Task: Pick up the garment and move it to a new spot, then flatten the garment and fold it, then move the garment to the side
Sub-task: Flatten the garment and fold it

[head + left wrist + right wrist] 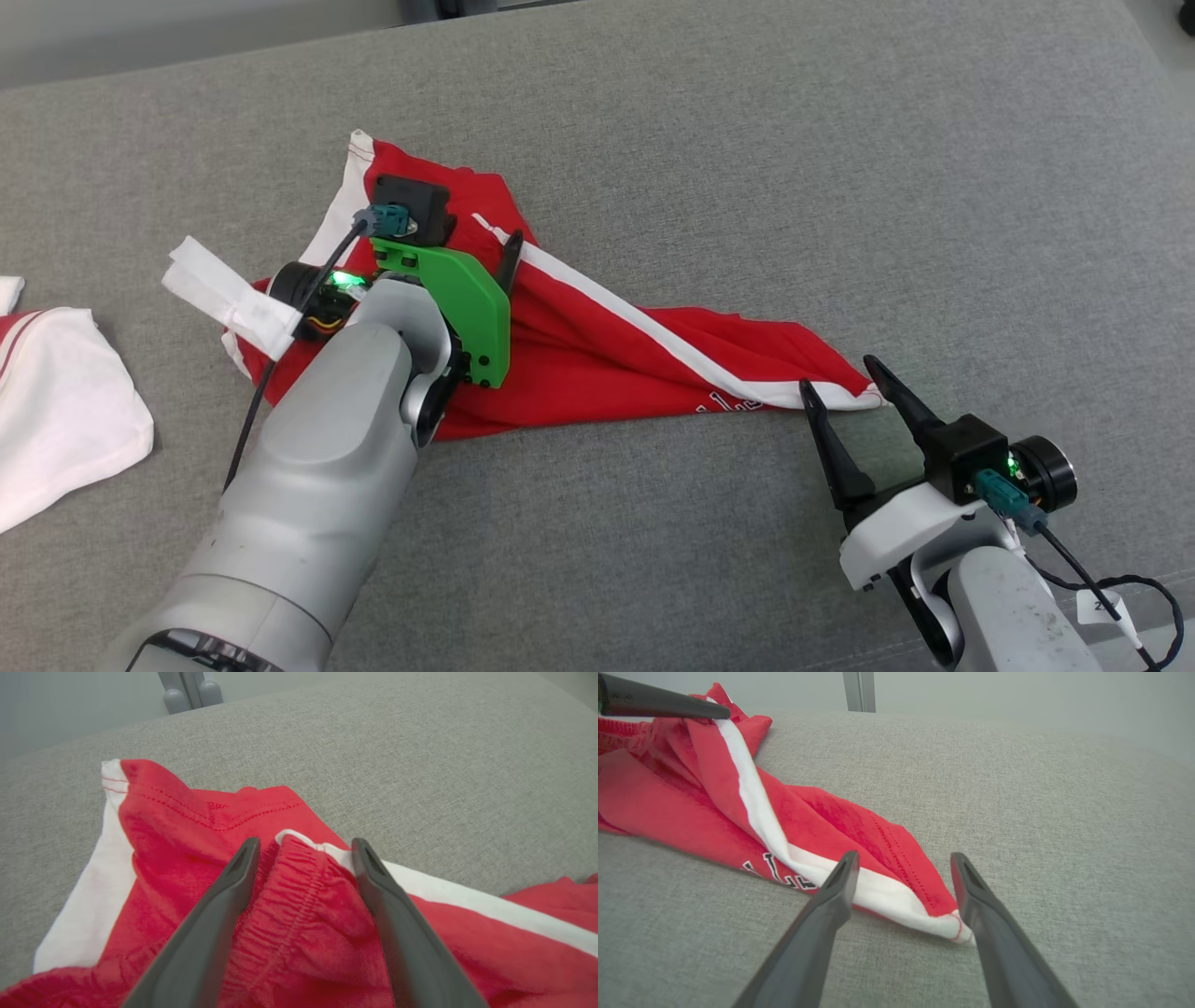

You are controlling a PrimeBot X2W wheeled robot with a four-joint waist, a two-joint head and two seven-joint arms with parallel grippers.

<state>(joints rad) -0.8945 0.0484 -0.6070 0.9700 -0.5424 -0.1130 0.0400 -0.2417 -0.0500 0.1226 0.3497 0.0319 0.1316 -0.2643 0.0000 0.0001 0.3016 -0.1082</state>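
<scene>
We are looking at a wide grey woven surface [747, 140], a cushion or padded table, running across the whole scene. Beyond its far edge a pale, plain wall or floor [140, 37] is showing, and two grey rounded posts [187, 693] are standing past that edge.

The garment [597, 345] is lying crumpled near the middle of the surface, slightly to the left, and tapering to a corner on the right. It is red, with a white stripe [653, 327] running along it towards that corner. Black-and-white lettering [770, 870] is showing by its near edge.

The left gripper [306, 845] is sitting on the garment's left part. Its jaws are standing wide apart, straddling a gathered red band [299, 905] and gripping nothing. A green bracket [467, 308] is showing on that wrist, and a white paper tag [229, 299] is hanging on its cable.

The right gripper [840, 373] is sitting at the garment's right corner. Its jaws are also spread wide, one finger on each side of the white-edged tip, holding nothing.

At the far left, well apart from the garment, a white cloth with red stripes [56, 411] is lying on the surface, partly out of frame.
</scene>
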